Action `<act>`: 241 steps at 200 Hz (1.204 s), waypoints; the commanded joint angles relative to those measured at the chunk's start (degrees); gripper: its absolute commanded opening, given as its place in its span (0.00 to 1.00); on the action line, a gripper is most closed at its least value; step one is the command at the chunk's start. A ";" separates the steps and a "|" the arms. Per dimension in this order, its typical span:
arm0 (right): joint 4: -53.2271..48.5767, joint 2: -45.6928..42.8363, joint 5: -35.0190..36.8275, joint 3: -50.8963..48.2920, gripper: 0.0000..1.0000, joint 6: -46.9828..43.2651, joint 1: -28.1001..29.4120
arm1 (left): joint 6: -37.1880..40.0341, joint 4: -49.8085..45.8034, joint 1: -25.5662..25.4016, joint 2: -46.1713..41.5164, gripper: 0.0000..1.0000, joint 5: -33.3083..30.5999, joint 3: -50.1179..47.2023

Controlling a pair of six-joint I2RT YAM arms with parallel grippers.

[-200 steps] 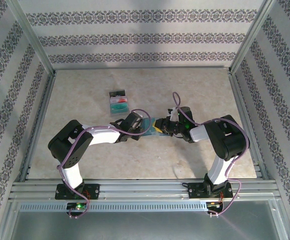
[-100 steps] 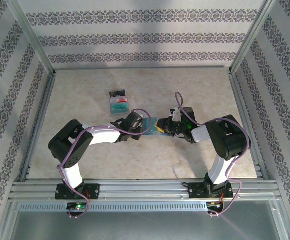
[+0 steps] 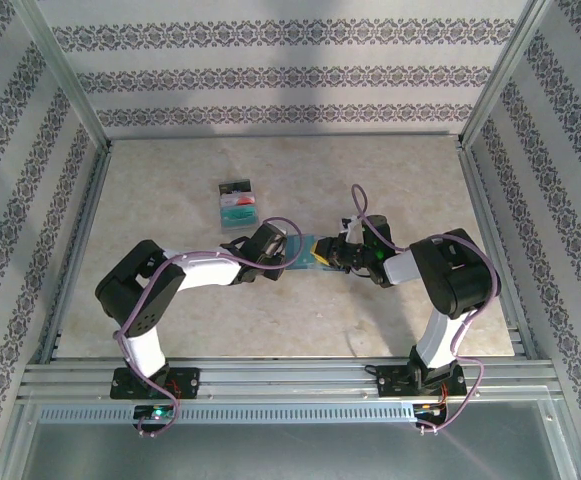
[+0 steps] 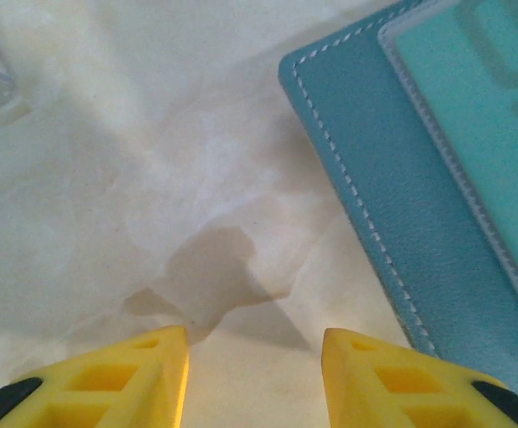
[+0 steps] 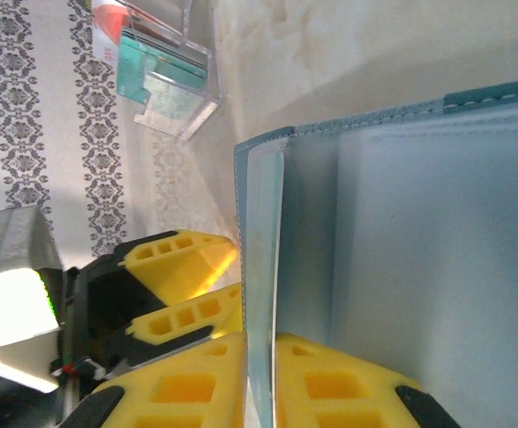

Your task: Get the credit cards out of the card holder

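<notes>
Now, with the right gripper pinching the card holder open, the left gripper, jaws apart, should grasp the teal card.

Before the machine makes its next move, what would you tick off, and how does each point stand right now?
1. Right pincer clamps a flap of the card holder: ok.
2. Left pincer is open and empty: ok.
3. A teal card lies exposed on the holder: ok.
4. Left pincer is lined up on that card: not ok; it points at bare table beside the holder.
5. Clear box stands apart from both pincers: ok.
6. Whether other cards are tucked inside the holder: cannot tell.
</notes>
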 commanded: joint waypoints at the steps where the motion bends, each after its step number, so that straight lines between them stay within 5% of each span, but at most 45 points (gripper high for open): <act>1: 2.55 1.29 -1.25 -0.39 0.17 0.47 -0.22 | -1.85 -0.65 -0.74 -5.50 0.46 0.38 0.97; 36: 3.35 2.23 -1.29 0.05 0.17 0.89 0.12 | -2.17 2.02 -0.78 -7.53 0.47 2.13 2.23; 109: 3.77 2.62 -1.20 0.18 0.18 1.32 0.73 | 0.36 2.03 -1.22 2.00 0.45 5.47 7.83; 241: 5.36 4.22 -1.20 0.40 0.19 2.14 0.92 | 6.40 -6.58 -1.48 10.34 0.45 0.20 11.32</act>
